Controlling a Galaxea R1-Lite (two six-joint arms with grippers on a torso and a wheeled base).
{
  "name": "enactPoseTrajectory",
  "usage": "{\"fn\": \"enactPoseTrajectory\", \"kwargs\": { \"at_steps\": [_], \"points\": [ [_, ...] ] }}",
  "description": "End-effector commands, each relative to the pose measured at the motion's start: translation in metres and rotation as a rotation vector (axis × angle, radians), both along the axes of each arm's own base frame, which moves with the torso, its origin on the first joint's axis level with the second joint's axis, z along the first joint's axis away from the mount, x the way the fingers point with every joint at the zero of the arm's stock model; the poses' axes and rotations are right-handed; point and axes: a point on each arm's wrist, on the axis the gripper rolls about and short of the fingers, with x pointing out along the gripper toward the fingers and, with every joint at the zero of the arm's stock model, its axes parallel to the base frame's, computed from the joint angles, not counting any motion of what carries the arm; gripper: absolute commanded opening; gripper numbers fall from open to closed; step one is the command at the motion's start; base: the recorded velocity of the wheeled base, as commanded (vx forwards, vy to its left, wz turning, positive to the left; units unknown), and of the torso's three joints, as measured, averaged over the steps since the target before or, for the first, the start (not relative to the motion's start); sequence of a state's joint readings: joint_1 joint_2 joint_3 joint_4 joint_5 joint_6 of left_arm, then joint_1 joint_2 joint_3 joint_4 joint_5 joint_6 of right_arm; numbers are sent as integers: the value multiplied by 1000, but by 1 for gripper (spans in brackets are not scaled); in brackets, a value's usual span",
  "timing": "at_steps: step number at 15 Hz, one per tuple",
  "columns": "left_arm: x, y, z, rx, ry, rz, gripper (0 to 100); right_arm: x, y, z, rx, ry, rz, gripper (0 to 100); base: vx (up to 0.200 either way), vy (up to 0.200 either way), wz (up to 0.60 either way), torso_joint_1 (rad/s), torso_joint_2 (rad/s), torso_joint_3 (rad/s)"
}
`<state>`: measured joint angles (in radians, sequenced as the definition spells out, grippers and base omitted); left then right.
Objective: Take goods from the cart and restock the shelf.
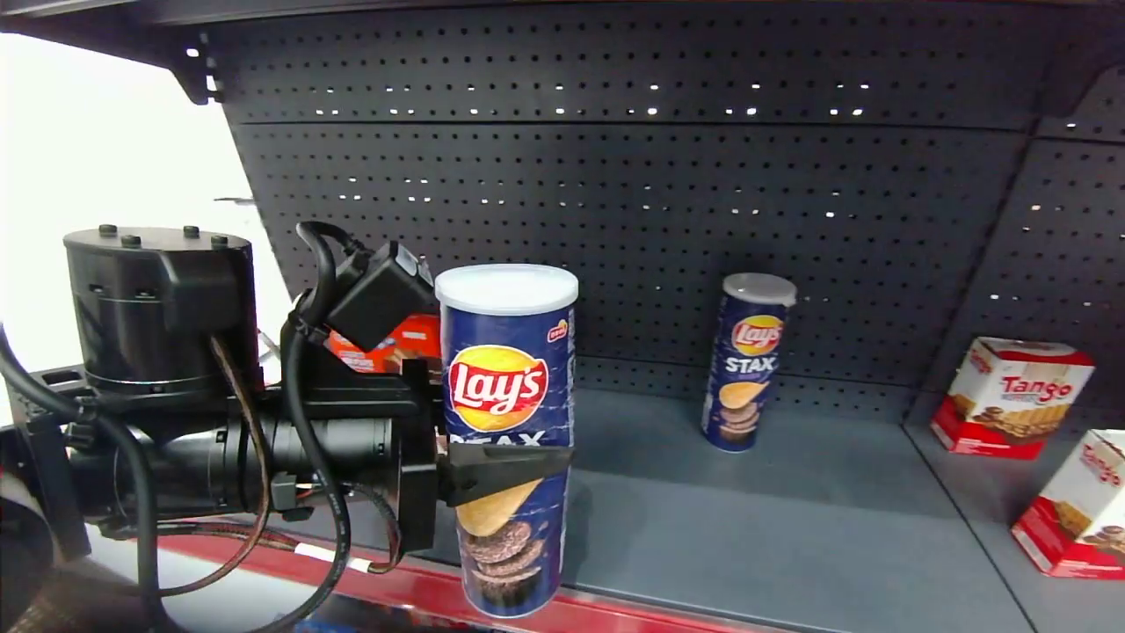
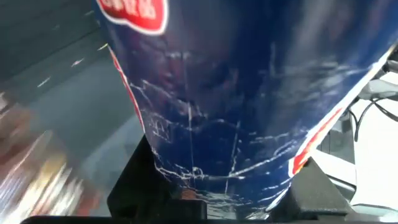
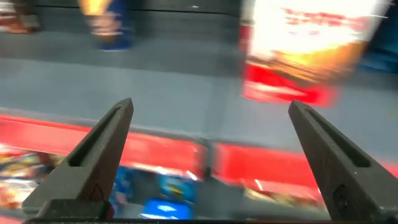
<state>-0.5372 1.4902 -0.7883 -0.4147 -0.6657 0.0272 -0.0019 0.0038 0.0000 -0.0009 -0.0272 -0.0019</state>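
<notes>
My left gripper (image 1: 505,466) is shut on a tall blue chips can (image 1: 508,440) with a white lid, held upright over the shelf's front red edge (image 1: 615,607). From the left wrist view the can's blue wall (image 2: 236,93) sits close between the dark fingers (image 2: 134,186). A second blue chips can (image 1: 747,362) stands upright farther back on the grey shelf board (image 1: 791,519), near the pegboard. My right gripper (image 3: 211,155) is open with nothing between its fingers, hovering just before the shelf edge, with a red-and-white box (image 3: 305,53) ahead of it.
Two red-and-white wafer boxes (image 1: 1011,396) (image 1: 1077,505) sit on the neighbouring shelf section at the right. An orange box (image 1: 395,343) lies behind my left wrist. A black pegboard wall (image 1: 659,202) backs the shelf. Colourful goods (image 3: 155,193) lie below the red edge.
</notes>
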Motion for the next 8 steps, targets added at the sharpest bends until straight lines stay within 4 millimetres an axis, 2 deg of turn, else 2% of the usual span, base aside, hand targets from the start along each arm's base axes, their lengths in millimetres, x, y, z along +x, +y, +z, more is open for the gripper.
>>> {"fn": "enactPoseTrajectory", "kwargs": {
  "at_steps": [1,8],
  "points": [
    [0,0,0,-1,-2,-1,0,0,0,0,0,0,0,100,0,0,0,0,0,0],
    [0,1,-1,1,1,2,0,0,0,0,0,0,2,100,0,0,0,0,0,0]
  ]
}}
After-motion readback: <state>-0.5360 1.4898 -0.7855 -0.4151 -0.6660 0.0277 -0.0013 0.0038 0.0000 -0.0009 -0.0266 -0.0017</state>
